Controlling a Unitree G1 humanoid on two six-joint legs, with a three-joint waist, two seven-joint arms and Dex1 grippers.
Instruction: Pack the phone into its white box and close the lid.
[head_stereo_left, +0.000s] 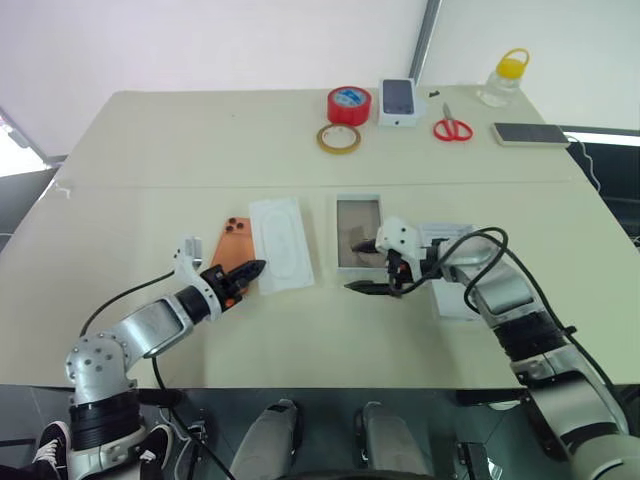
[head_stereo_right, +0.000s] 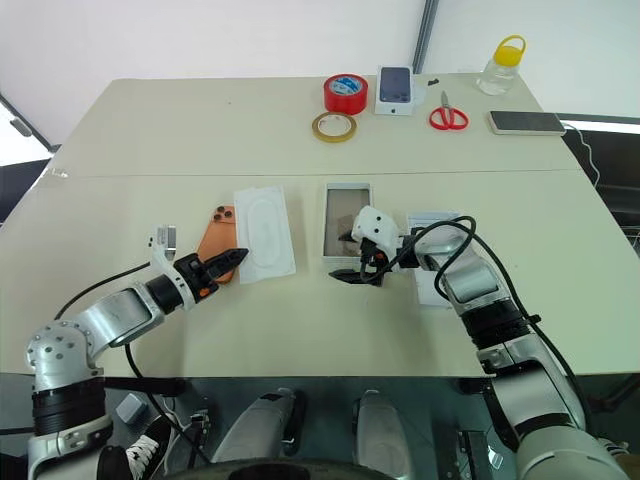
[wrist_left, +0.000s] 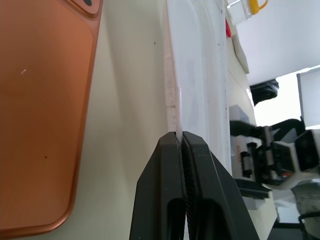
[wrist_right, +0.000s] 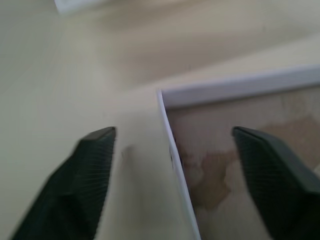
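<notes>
Left tool (head_stereo_left: 258, 268) is sitting with fingers pressed together, pinching the left edge of a white insert card (head_stereo_left: 281, 243) lying on the table (head_stereo_left: 150, 150); the phone (head_stereo_left: 233, 252) is lying camera side up just beside that card, its near end hidden behind the tool. Right tool (head_stereo_left: 368, 265) is standing with fingers apart, straddling a side wall of the white box (head_stereo_left: 358, 222) near one corner, gripping nothing. Behind the right arm, a white piece (head_stereo_right: 436, 262), possibly the lid, is lying mostly covered and hard to identify.

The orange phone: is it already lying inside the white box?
No, the phone lies on the table, left of the empty white box.
</notes>
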